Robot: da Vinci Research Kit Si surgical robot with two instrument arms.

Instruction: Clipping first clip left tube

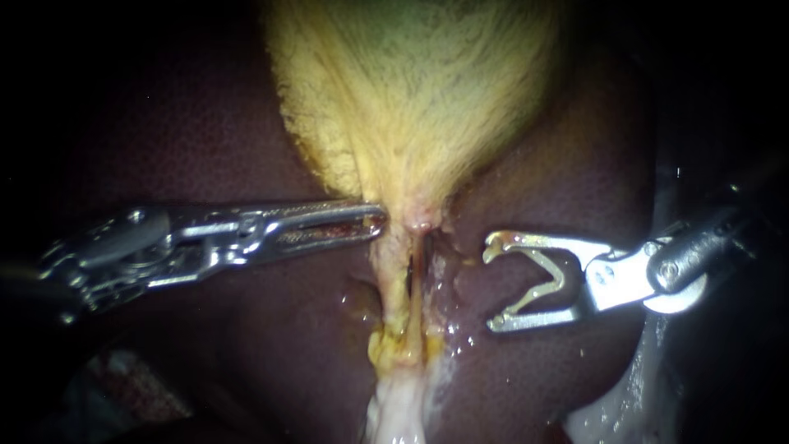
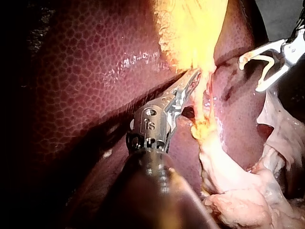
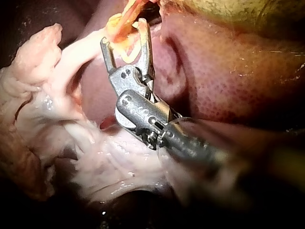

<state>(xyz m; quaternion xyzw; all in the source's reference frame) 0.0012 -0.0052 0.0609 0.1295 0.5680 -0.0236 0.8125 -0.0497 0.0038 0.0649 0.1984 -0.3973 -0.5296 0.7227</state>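
Observation:
The yellow gallbladder point(image 1: 411, 90) narrows to a neck, and two thin tubes run down from it with a dark slit between them: the left tube point(image 1: 391, 284) and the right tube point(image 1: 421, 284). My left instrument point(image 1: 374, 222) comes in from the left, its jaws shut on the gallbladder's neck; the left wrist view shows the same hold by the left instrument point(image 2: 195, 78). My right instrument point(image 1: 491, 288) stands to the right of the tubes, apart from them. Its jaws are open and a pale clip point(image 1: 544, 279) lines their inner faces. In the right wrist view the tubes point(image 3: 126, 16) lie just ahead of the right instrument point(image 3: 124, 36).
Dark red liver point(image 1: 205, 123) surrounds the gallbladder on both sides. Pale, wet fatty tissue point(image 1: 399, 411) hangs below the tubes and spreads beside the right instrument point(image 3: 57, 95). The right instrument point(image 2: 251, 74) also shows in the left wrist view, beyond the tubes.

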